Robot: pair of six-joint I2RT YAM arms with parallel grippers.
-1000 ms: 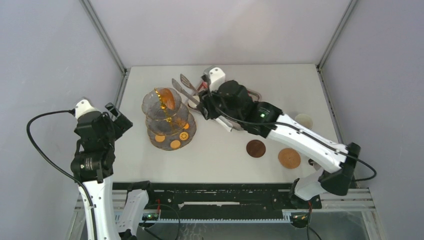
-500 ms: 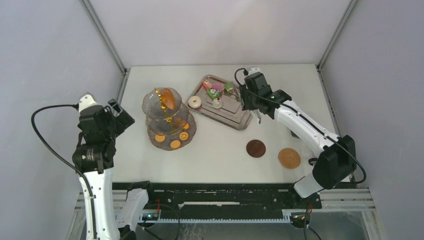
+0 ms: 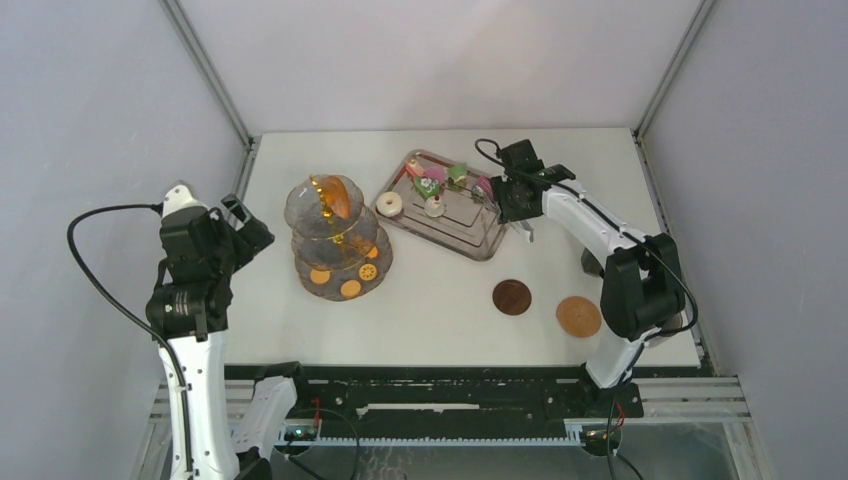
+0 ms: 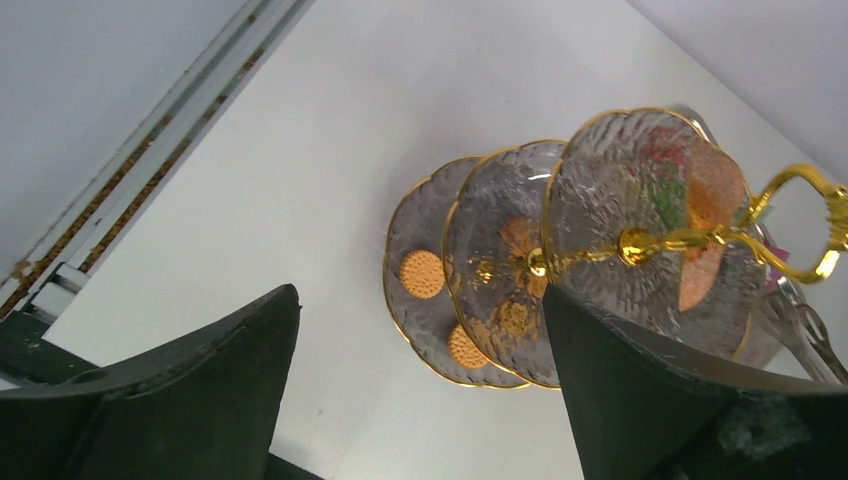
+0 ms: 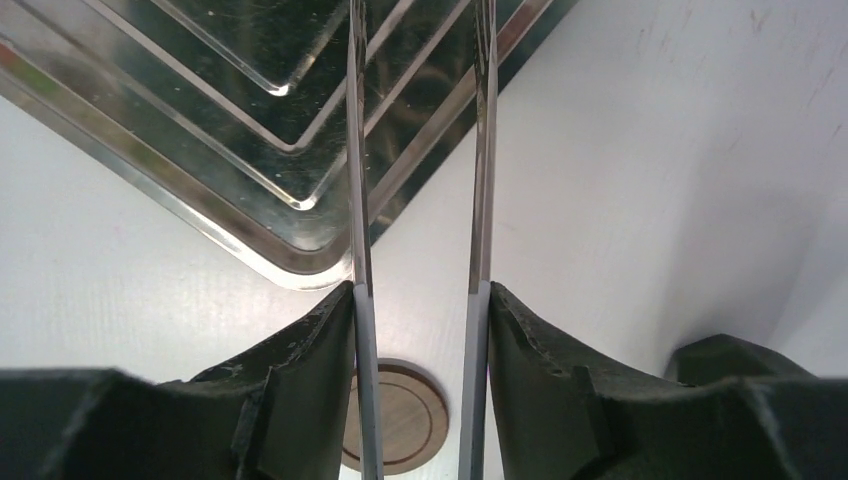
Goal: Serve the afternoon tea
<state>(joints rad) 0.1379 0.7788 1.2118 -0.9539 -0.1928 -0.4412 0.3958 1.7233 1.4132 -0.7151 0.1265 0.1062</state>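
Since a second ago the right arm has pulled back from its long reach across the tray (image 3: 468, 236) and folded at the elbow, so the right gripper (image 3: 512, 198) now sits at the tray's right end; the left arm has hardly shifted.

Its fingers (image 5: 310, 350) are pressed against the two handles of the tongs (image 5: 357, 150). The blades stand apart and parallel, running out ahead over the tray's near corner. A coaster (image 5: 400, 420) lies below, behind the fingers.

The small cakes (image 3: 432, 183) and the donut (image 3: 389, 204) sit on the tray to the left of that gripper, past what the wrist view shows. Going by this, the tongs must travel leftward along the tray to reach them, and the right arm is much the nearer.

The left gripper (image 3: 247, 222) hangs high with fingers spread wide, aimed at the tiered stand (image 3: 335, 240), which holds cookies (image 3: 350, 288) on its bottom plate
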